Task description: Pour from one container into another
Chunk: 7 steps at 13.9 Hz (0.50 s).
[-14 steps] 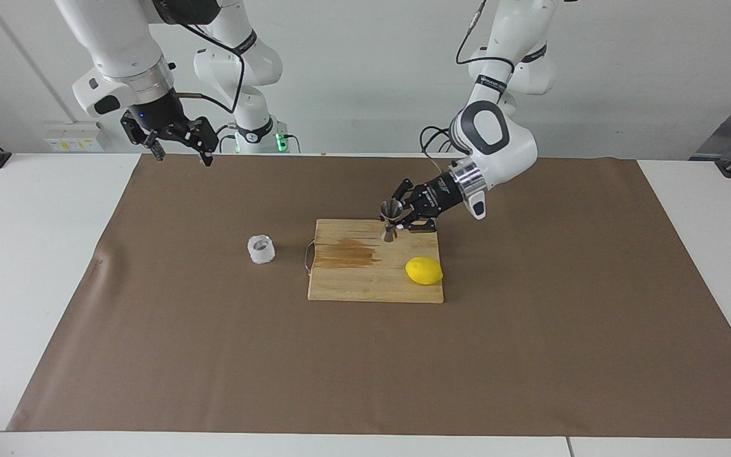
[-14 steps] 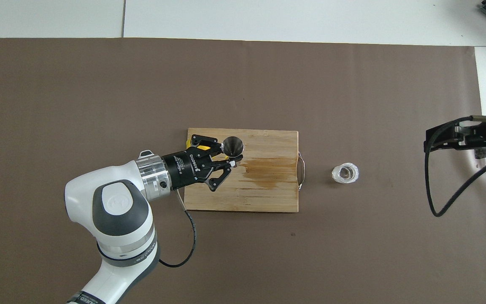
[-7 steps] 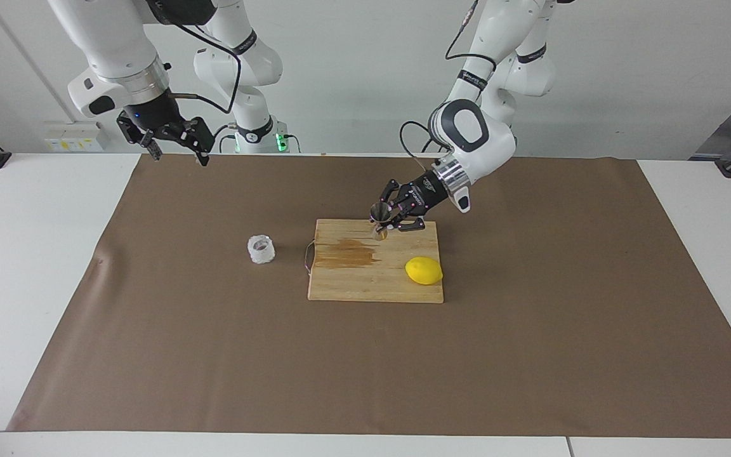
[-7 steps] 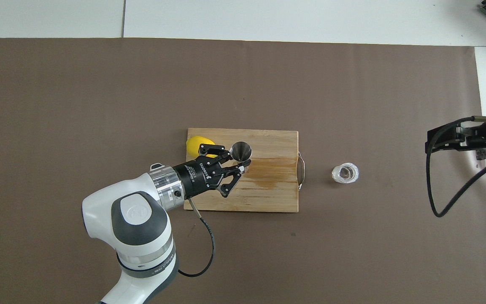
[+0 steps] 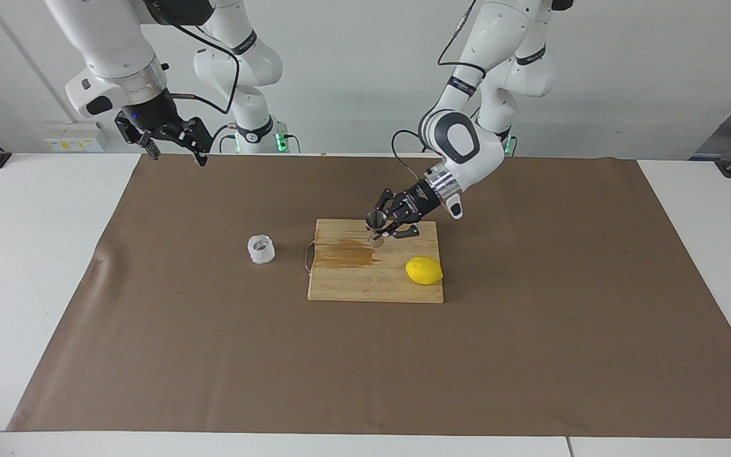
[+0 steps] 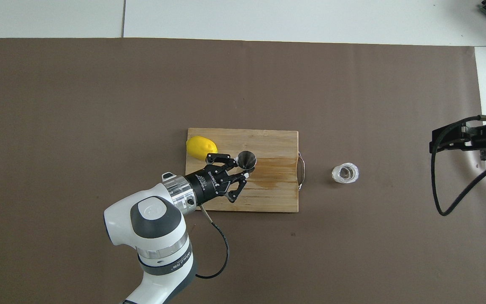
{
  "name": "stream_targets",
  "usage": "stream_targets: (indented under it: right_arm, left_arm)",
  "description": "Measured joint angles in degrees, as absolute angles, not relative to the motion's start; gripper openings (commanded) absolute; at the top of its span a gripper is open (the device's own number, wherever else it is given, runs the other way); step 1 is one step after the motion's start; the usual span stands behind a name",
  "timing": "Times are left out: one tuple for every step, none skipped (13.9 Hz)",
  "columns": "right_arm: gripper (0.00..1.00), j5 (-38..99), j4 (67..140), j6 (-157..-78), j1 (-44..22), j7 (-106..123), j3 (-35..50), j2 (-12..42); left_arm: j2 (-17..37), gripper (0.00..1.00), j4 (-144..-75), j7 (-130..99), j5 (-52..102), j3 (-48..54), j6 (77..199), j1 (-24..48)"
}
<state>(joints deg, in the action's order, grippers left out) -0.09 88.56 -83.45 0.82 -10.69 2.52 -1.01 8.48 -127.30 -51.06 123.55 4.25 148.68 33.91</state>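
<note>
The jigger's (image 5: 375, 227) waist hides in the left gripper (image 5: 383, 230), pinched over the board (image 5: 365, 282); the right gripper (image 5: 175, 151), spread, waits high.

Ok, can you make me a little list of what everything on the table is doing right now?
left end effector: shut on the steel jigger, over the wooden board
right end effector: open, waiting up in the air, holding nothing
glass cup: upright on the brown mat, beside the board's handle
lemon: lying on the board
board: has a wet stain
</note>
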Motion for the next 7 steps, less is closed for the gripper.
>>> stream_targets:
  right_arm:
    - [1.0, -0.09, 88.73, -83.54, 0.81, -10.27, 2.56, -1.02]
    - [1.0, -0.09, 89.08, -83.82, 0.81, -9.04, 2.58, -1.07]
    - [1.0, -0.09, 89.68, -84.47, 0.82, -7.73, 2.58, -1.2]
    - [1.0, -0.09, 90.48, -85.24, 0.82, -6.59, 2.58, -1.44]
    - [1.0, -0.09, 91.39, -86.05, 0.82, -5.72, 2.58, -1.76]
    - [1.0, -0.09, 92.23, -86.84, 0.8, -4.94, 2.6, -2.11]
    - [1.0, -0.09, 92.97, -87.6, 0.76, -4.31, 2.63, -2.49]
  left_arm:
    - [9.05, 0.0, -127.3, -50.15, 124.84, 4.24, 148.67, 34.18]
    - [9.54, 0.0, -127.29, -49.36, 125.99, 4.29, 148.63, 34.48]
    - [9.92, 0.0, -127.29, -48.83, 126.78, 4.27, 148.63, 35.03]
    - [10.22, 0.0, -127.28, -48.45, 127.26, 4.26, 148.63, 35.59]
    - [10.46, 0.0, -127.26, -48.17, 127.48, 4.3, 148.63, 36.01]
    - [10.61, 0.0, -127.25, -47.95, 127.54, 4.28, 148.64, 36.25]
    - [10.68, 0.0, -127.25, -47.62, 127.72, 4.28, 148.64, 36.34]
